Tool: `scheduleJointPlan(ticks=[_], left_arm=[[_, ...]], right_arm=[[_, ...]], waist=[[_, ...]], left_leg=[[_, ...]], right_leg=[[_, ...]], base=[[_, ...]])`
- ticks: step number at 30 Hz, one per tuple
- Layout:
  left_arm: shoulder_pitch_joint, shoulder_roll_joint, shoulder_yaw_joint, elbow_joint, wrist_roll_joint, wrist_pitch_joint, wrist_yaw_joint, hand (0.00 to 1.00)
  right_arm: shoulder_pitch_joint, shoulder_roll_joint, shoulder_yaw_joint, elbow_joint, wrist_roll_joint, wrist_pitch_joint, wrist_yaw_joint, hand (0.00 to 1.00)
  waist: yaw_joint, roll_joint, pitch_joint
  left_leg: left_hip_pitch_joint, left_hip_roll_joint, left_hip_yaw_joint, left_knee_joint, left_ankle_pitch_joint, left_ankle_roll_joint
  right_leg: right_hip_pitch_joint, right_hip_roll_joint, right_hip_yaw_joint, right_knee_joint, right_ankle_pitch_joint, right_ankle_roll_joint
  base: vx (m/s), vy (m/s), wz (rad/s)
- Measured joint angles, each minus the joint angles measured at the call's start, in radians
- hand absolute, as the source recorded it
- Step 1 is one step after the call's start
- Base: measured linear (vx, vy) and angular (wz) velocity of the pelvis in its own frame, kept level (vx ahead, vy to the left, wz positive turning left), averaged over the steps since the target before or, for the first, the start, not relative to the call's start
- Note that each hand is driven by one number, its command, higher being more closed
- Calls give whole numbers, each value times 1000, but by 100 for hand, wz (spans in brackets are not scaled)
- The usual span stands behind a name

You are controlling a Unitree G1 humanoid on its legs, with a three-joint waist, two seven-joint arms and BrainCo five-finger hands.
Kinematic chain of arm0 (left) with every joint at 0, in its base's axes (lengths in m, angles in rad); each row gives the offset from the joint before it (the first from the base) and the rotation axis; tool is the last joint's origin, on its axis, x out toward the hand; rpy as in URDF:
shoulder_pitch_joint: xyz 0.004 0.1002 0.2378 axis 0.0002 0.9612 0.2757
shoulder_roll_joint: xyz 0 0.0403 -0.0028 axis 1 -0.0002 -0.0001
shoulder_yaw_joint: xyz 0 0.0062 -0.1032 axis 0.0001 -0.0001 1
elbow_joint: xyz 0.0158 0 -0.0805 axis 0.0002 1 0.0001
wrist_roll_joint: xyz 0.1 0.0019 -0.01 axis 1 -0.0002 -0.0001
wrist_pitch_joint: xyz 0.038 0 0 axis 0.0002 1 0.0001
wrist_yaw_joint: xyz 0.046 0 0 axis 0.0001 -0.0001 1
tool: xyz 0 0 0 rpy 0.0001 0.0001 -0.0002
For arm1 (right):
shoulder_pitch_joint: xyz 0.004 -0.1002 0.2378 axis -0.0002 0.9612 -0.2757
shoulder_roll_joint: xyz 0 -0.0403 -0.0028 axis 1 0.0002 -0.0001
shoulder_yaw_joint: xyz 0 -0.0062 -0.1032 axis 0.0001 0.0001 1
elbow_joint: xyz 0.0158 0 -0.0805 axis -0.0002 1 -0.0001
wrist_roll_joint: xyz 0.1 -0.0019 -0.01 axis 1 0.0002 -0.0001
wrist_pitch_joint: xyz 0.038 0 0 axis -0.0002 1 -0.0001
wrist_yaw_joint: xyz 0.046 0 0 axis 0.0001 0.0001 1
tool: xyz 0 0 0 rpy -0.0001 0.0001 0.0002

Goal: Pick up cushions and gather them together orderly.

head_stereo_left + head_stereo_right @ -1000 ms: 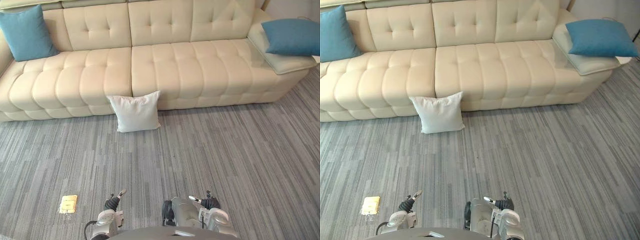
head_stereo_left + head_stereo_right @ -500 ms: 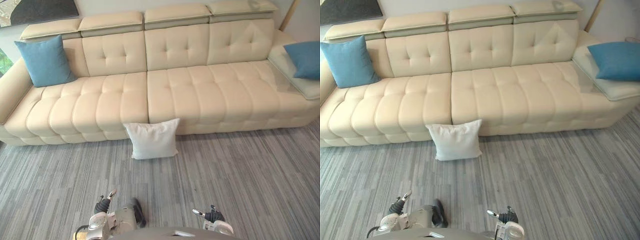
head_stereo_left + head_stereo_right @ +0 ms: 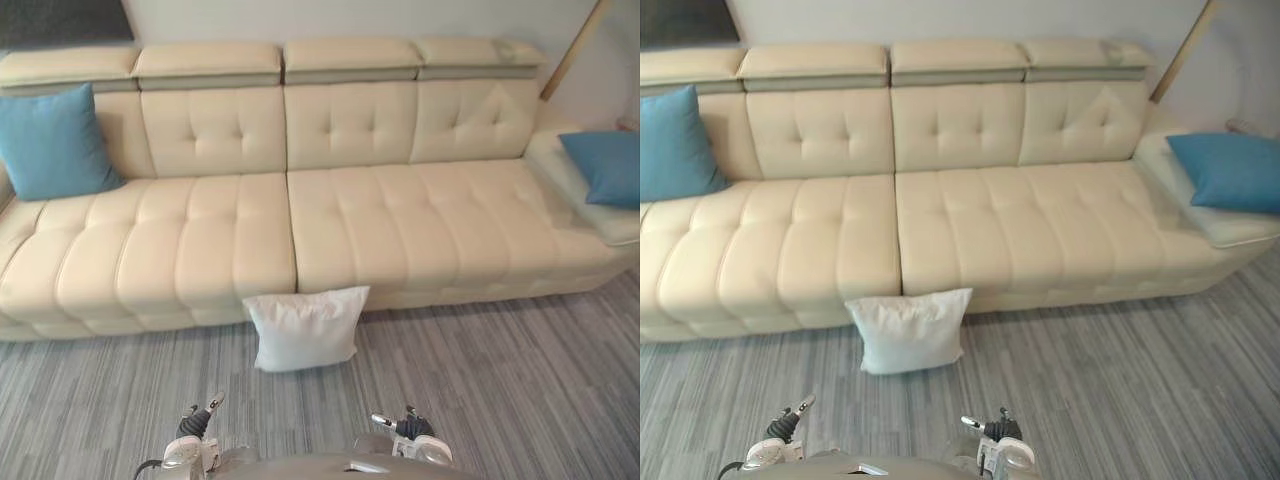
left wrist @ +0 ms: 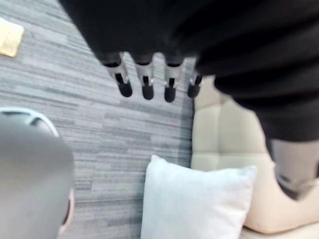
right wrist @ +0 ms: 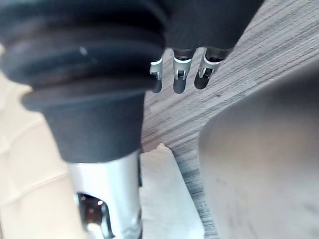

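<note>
A white cushion [image 3: 305, 328] stands on the carpet, leaning on the front of the cream sofa [image 3: 330, 215]. One blue cushion [image 3: 55, 142] rests upright at the sofa's left end. Another blue cushion [image 3: 605, 167] lies on the wide right end. My left hand [image 3: 195, 422] and right hand [image 3: 408, 427] hang low, well short of the white cushion. In the left wrist view the fingers [image 4: 145, 87] are straight and hold nothing, with the white cushion [image 4: 197, 199] past them. In the right wrist view the fingers [image 5: 179, 77] are relaxed and empty beside the white cushion [image 5: 164, 199].
Grey striped carpet [image 3: 520, 380] runs along the front of the sofa. A small yellow card [image 4: 10, 37] lies on the floor by my left side. A wooden pole [image 3: 572, 45] leans on the wall behind the sofa's right end.
The whole picture has shifted: the camera has come nearer the sofa and tipped up, so the backrest and wall now show. The cushions have not moved, and both hands stay low and empty.
</note>
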Motion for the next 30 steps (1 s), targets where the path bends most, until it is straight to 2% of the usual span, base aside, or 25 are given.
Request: scheduleJointPlan(ticks=[1, 2, 3, 4, 5, 6, 7, 8, 9, 11, 12, 13, 14, 16, 18, 19, 21, 22, 23, 24, 25, 26, 27, 29, 30], left_arm=[[1, 0, 0, 0, 0, 0, 0, 0], [0, -8, 8, 0, 0, 1, 0, 0], [1, -16, 21, -2, 2, 1, 0, 0], [1, -17, 28, -2, 8, 1, -1, 0], [-1, -18, 44, 2, 11, 0, -1, 0], [-2, -38, 44, 6, 14, 5, -1, 0], [-2, -74, 45, -1, 18, 4, -2, 0], [-2, -80, 49, -6, 22, 3, -2, 0], [-6, -84, 49, -6, 40, -2, -3, 0], [-13, -84, 51, -6, 47, -2, -3, 0], [-17, -81, 59, -13, 47, -3, -3, 0], [-21, -79, 76, -24, 47, -3, -3, 0], [-16, -74, 80, -35, 47, -3, -2, 0], [-4, -74, 80, -43, 46, -3, -3, 0], [-4, -74, 81, -44, 46, -3, -2, 0], [-4, -74, 81, -44, 47, -4, -2, 0], [-5, -75, 81, -43, 47, -4, -2, 0], [-7, -72, 82, -42, 48, -4, -2, 0], [-10, -61, 82, -42, 49, -4, -1, 0], [-13, -55, 81, -43, 49, -4, -1, 0], [-13, -51, 81, -43, 49, -4, -1, 0], [-14, -49, 81, -41, 52, -3, -1, 0], [-12, -49, 80, -39, 56, -3, -1, 0], [-10, -53, 78, -37, 58, -3, -2, 0], [-10, -54, 78, -32, 59, -3, -3, 0]], right_arm=[[2, 1, 3, -12, 0, -2, 0, 0], [3, 1, 3, -29, 0, -2, 0, 0], [5, 0, 3, -30, 0, -1, 0, 0], [7, 1, 9, -30, 0, 0, 0, 0], [12, 9, 5, -33, 11, -2, 4, 0], [3, -12, 9, -38, -1, -4, 4, 0], [2, -32, 7, -40, -1, -4, 4, 0], [1, -34, 5, -41, 0, -4, 4, 0], [-1, -34, 5, -39, 0, -4, 1, 0], [-1, -34, 9, -33, 0, -2, -3, 0], [-1, -33, 12, -29, -1, 0, -4, 0], [0, -33, 15, -31, -1, 3, -5, 0], [1, -37, 27, -30, -1, 4, -8, 0], [3, -38, 33, -30, 1, 3, -11, 0], [8, -37, 31, -29, 0, 5, -12, 0], [10, -37, 31, -29, 1, 5, -12, 0], [11, -36, 31, -33, 1, 5, -13, 0], [11, -33, 32, -32, 0, 5, -13, 0], [16, -25, 32, -33, 1, 5, -15, 0], [18, -20, 31, -32, 0, 6, -18, 0], [21, -19, 32, -30, 0, 6, -20, 0], [21, -13, 30, -30, 0, 6, -22, 0], [24, -6, 30, -29, 0, 5, -23, 0], [24, -5, 30, -29, -1, 5, -23, 0], [24, -6, 30, -28, -1, 5, -23, 0]], waist=[[-3, -1, 0], [-5, -1, 4], [-8, -1, 4], [-9, -5, 4], [-9, -18, 11], [-1, 19, 22], [7, 60, 23], [8, 65, 23], [4, 68, 23], [0, 63, 30], [0, 59, 36], [7, 57, 36], [10, 57, 38], [9, 57, 40], [16, 57, 41], [17, 57, 41], [15, 58, 40], [19, 56, 38], [21, 45, 33], [20, 20, 25], [24, 27, 29], [24, 17, 27], [23, 23, 31], [21, 17, 28], [20, 24, 25]], left_leg=[[13, 9, 0, -3, -6, -11], [45, 25, -2, -11, -11, -25], [75, 30, -12, -23, -16, -55], [84, 28, -21, -22, -22, -68], [104, 15, -51, -20, -32, -91], [114, 43, -86, -25, -33, -99], [98, 60, -122, -23, -18, -85], [94, 62, -134, -25, -9, -84], [83, 70, -153, -17, 25, -93], [65, 92, -168, 43, 44, -113], [30, 115, -167, 134, 52, -126], [-37, 150, -166, 291, 81, -136], [-102, 184, -164, 422, 96, -133], [-166, 212, -154, 513, 72, -112], [-180, 235, -110, 456, 41, -100], [-181, 235, -107, 424, 40, -98], [-179, 219, -110, 219, 66, -88], [-170, 195, -132, 158, 64, -126], [-159, 152, -131, 120, 71, -115], [-157, 133, -130, 109, 73, -111], [-155, 121, -129, 100, 75, -107], [-141, 111, -123, 88, 78, -102], [-106, 93, -109, 57, 86, -89], [-75, 82, -101, 32, 87, -88], [-63, 78, -92, 17, 87, -88]], right_leg=[[-29, 11, -21, -37, -21, 0], [-65, 34, -73, -155, -57, -22], [-69, 55, -113, -336, -44, -39], [-60, 63, -120, -427, -7, -49], [-37, 71, -119, -510, 59, -97], [-21, 93, -143, -521, 63, -114], [-5, 111, -159, -555, 48, -121], [-2, 111, -166, -560, 43, -124], [14, 110, -191, -569, 21, -127], [51, 110, -215, -588, 1, -126], [78, 109, -229, -603, -6, -125], [105, 110, -240, -623, -12, -122], [122, 111, -240, -636, -19, -124], [149, 112, -234, -655, -30, -128], [189, 108, -214, -677, -29, -117], [194, 105, -208, -677, -28, -111], [197, 95, -187, -662, -28, -69], [184, 87, -168, -641, -37, -52], [173, 64, -152, -651, -33, -30], [175, 53, -146, -681, -18, -19], [186, 46, -145, -704, -7, -13], [208, 41, -144, -728, 6, -10], [237, 34, -133, -762, 19, -4], [259, 31, -121, -782, 26, 2], [261, 31, -113, -790, 29, 6]], base=[[245, -153, -4], [341, -221, 12], [316, -221, 20], [376, -239, 33], [329, -183, 20], [448, -211, 21], [330, -137, 7], [391, -201, 35], [246, -147, 50], [180, -122, 55], [122, -100, 41], [124, -93, 29], [94, -39, 8], [126, 44, -10], [160, 139, -29], [132, 166, -38], [121, 199, -28], [146, 265, -10], [148, 287, -2], [132, 264, 4], [152, 228, 3], [130, 181, -6], [136, 160, -12], [67, 86, -17], [72, 64, -19]])
